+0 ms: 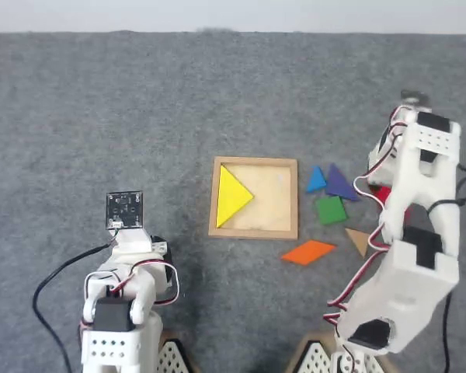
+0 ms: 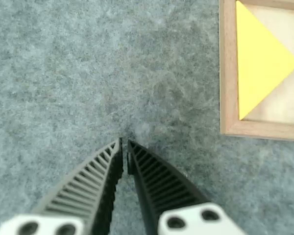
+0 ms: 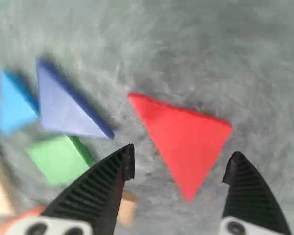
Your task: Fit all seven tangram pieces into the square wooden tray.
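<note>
Grey mat (image 1: 140,101), red triangle (image 1: 380,194) mostly hidden behind right arm (image 1: 423,186)

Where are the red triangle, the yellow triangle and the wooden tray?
red triangle (image 3: 183,139), right wrist view, centre of its top face.
yellow triangle (image 1: 231,196), high view, centre of its top face.
wooden tray (image 1: 256,233), high view, near-side rim.
</note>
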